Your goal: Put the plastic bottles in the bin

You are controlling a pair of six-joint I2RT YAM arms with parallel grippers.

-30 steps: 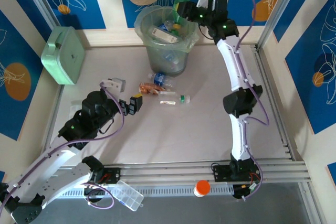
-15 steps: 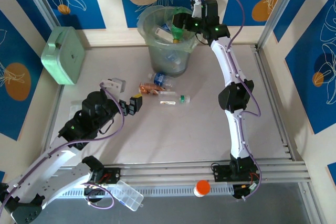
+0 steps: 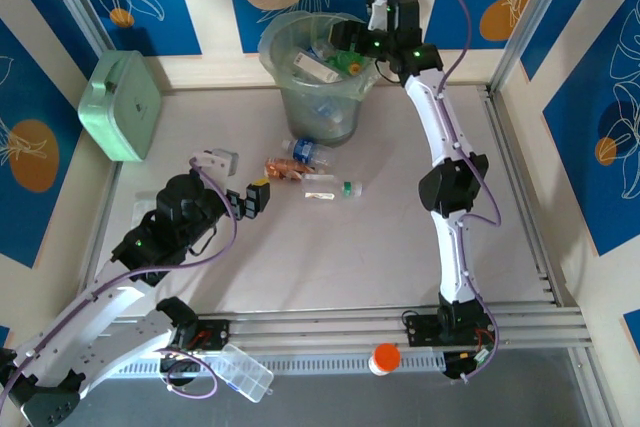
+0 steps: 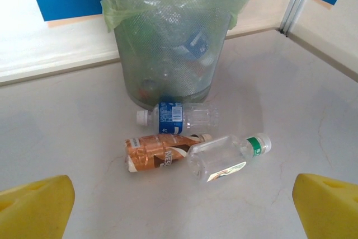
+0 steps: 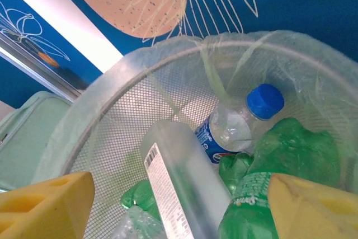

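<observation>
On the table (image 4: 67, 138) just before the bin (image 4: 168, 43), three plastic bottles (image 4: 162, 152) lie sideways, long axes roughly crosswise to the nearer, wide-open left gripper (image 3: 250, 199) facing them; right gripper (image 3: 348, 39) hangs spread over the bin, seemingly empty.

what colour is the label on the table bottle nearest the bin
Blue with white print, on the clear bottle beside the bin; clearest in the left wrist view.

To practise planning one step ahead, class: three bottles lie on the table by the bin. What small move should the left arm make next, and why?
Probably ease the open left gripper forward over the green-capped bottle: it lies nearest, on its side, outside the bin.
</observation>
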